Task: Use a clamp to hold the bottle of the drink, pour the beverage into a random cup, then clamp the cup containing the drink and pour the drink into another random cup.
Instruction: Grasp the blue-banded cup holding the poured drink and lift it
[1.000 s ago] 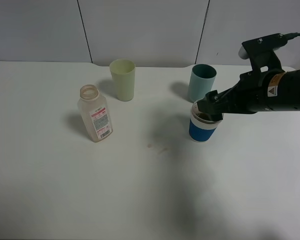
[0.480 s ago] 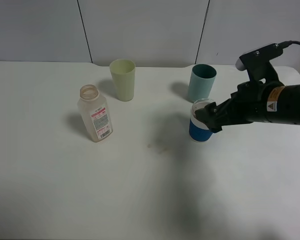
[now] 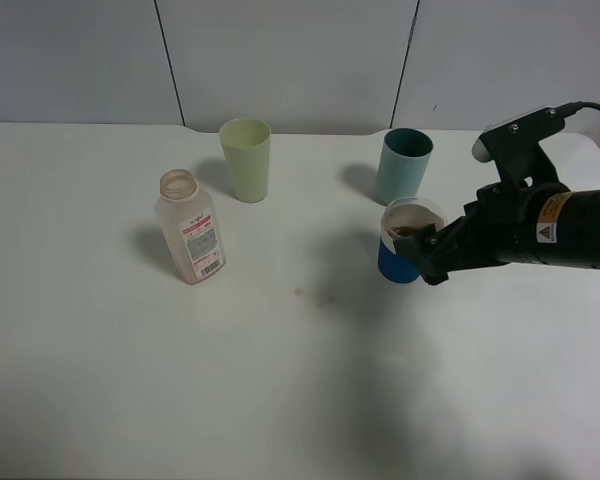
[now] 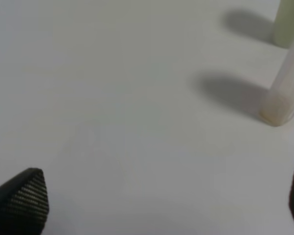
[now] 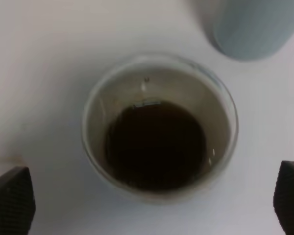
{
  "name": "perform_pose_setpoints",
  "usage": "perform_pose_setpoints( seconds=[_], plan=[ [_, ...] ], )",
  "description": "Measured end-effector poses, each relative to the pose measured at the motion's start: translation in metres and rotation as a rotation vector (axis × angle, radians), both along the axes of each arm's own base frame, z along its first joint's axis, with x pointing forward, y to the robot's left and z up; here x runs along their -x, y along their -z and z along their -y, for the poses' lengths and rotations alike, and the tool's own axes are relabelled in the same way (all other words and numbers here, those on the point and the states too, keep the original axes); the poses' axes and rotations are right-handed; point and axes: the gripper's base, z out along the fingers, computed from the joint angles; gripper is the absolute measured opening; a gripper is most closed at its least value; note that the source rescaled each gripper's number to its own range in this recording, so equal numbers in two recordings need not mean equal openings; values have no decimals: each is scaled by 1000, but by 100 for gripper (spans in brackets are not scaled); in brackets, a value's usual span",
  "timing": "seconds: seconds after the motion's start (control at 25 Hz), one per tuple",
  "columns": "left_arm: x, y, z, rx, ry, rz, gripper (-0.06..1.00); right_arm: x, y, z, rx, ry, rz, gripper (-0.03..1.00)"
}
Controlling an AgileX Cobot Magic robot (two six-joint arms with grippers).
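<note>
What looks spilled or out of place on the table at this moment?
A few faint brownish spots lie on the table between the bottle and the blue-banded cup, likely spilled drink. Nothing else stands out.

Cups: three on the table (image 3: 130, 380).
- blue-banded cup (image 3: 394, 260), short: one
- teal cup (image 3: 404, 168), tall: one
- yellow-green cup (image 3: 246, 160), pale: one

Cups seen holding liquid: one (dark beverage (image 5: 157, 144), in the blue-banded cup).
Bottle (image 3: 190, 238): one.
Table: one.
Robot arm (image 3: 560, 225) in the high view: one.
</note>
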Motion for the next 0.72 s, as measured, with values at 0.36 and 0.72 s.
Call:
perform_pose_setpoints(
  seconds=[0.36, 0.72],
  plan=[
    [0, 0, 0, 0, 0, 0, 100, 4, 5, 4, -14, 84, -97, 92],
    [0, 0, 0, 0, 0, 0, 100, -8, 42, -4, 23, 45, -162, 92]
  ],
)
